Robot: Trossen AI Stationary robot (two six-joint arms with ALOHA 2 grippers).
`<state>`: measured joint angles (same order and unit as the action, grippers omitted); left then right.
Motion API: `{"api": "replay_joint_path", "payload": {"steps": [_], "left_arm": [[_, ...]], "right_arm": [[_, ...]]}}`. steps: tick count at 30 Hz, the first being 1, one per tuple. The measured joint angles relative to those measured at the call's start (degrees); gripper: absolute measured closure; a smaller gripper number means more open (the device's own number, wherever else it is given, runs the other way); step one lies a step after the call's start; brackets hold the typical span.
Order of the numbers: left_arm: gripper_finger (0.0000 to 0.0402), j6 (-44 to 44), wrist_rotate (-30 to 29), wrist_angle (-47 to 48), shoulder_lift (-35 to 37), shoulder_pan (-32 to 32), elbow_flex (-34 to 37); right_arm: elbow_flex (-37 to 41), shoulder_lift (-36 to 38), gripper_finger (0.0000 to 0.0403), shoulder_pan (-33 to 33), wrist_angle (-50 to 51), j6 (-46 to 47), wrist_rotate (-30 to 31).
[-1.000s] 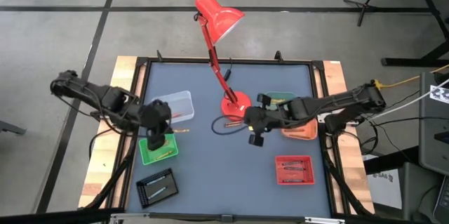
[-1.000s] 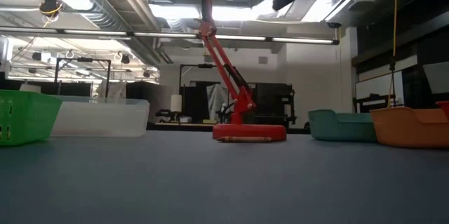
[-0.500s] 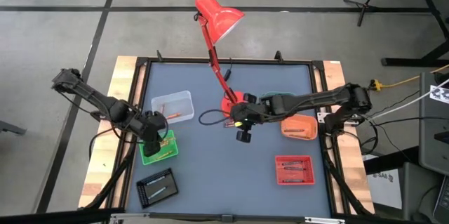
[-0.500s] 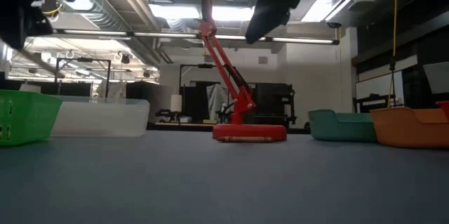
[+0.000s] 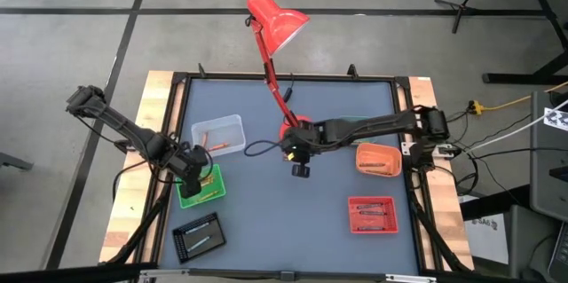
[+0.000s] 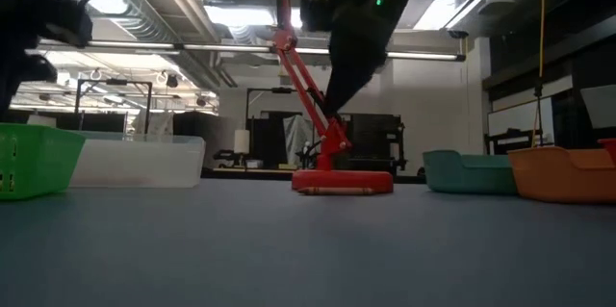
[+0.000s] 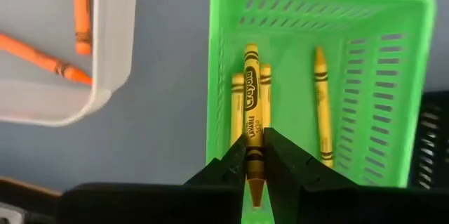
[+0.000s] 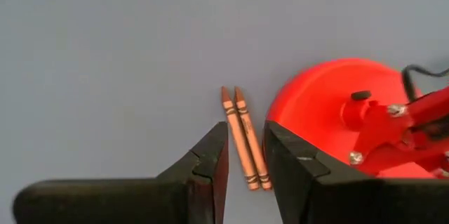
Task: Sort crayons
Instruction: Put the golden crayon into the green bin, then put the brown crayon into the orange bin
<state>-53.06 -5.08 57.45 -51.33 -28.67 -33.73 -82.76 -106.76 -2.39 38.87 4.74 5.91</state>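
Note:
My left gripper [image 7: 251, 171] hangs over the green tray [image 7: 393, 62] at the table's left side, shut on a yellow crayon [image 7: 250, 90]. Three more yellow crayons [image 7: 320, 104] lie on the tray's floor. My right gripper [image 8: 245, 164] stands open above two brown crayons [image 8: 243, 136]. They lie side by side on the table, next to the red lamp's base [image 8: 330, 112]. Its fingers are on either side of the crayons' near ends and clear of them. In the low view this gripper [image 6: 348, 62] is well above the table. My left gripper pinches the yellow crayon between its two fingertips, near one end [image 7: 252, 159]. The fingers come from above, pointing steeply down. The rest of the crayon sticks out past the fingertips over the green tray's floor. Whether it touches the tray, I cannot tell.
A clear tray [image 5: 222, 123] with orange crayons [image 7: 81, 13] sits beyond the green tray [image 5: 183, 196]. A black tray [image 5: 197, 235], a red tray [image 5: 371, 214] and an orange tray [image 5: 377, 158] are also on the table. The red lamp [image 5: 277, 17] rises at the far middle.
My left gripper has sunk toward the green tray with the yellow crayon. My right gripper has gone toward the table's left edge and down, and now stands over the brown crayons by the lamp base.

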Motion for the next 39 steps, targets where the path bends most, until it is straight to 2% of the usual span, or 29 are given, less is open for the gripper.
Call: {"api": "replay_joint_path", "payload": {"steps": [6,19,39], "left_arm": [[0.0352,-3.8,0.3,-0.1,0.0,0.0,0.9],[0.0293,-4.0,0.0,-1.4,0.0,0.0,0.9],[0.0285,-4.0,-0.2,-5.8,0.0,0.0,0.9]], "right_arm": [[0.0,-3.9,0.0311,0.7,0.0,-2.6,-1.1],[0.0,-10.7,0.0311,0.6,0.0,-7.9,-2.5],[0.0,-10.9,0.0311,0.5,-2.0,-7.4,-1.0]]}}
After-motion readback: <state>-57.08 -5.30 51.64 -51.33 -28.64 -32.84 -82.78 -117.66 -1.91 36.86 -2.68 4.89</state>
